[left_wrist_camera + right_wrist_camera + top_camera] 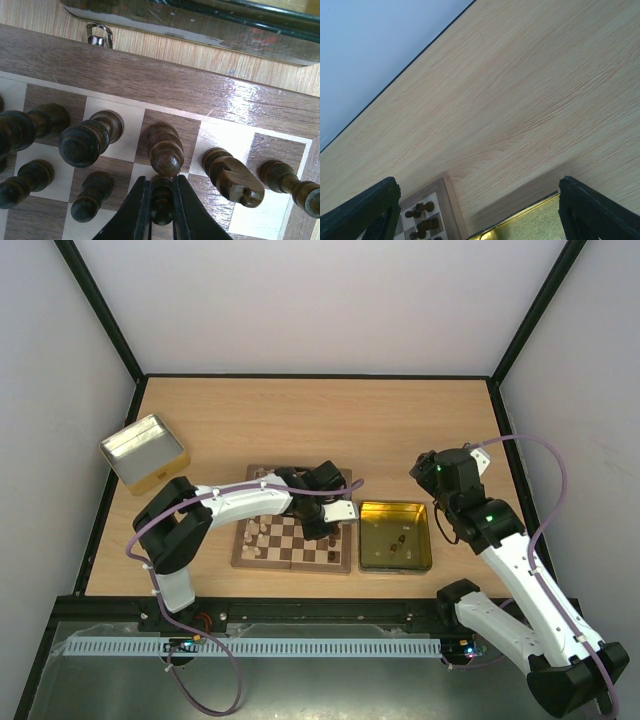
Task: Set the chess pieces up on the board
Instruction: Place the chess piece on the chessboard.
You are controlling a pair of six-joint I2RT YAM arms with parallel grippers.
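Note:
The board (290,540) lies at the table's middle, with cream chess pieces (255,537) on its left side and dark ones (333,552) on its right. In the left wrist view my left gripper (162,200) is shut on a dark pawn (162,197) standing on the board (150,82), just in front of a dark bishop (164,147); a knight (235,177) and other dark pieces (87,140) stand alongside. My right gripper (428,468) is open and empty, held above the table behind the gold tin (395,537); its fingers (365,212) frame the board's corner, the tin's edge and some tabletop.
The gold tin holds a few dark pieces (400,540). A silver tin (143,451) sits at the far left. The gold tin's shiny wall (200,25) lies close beyond the board's edge. The board's corner (427,212) shows in the right wrist view.

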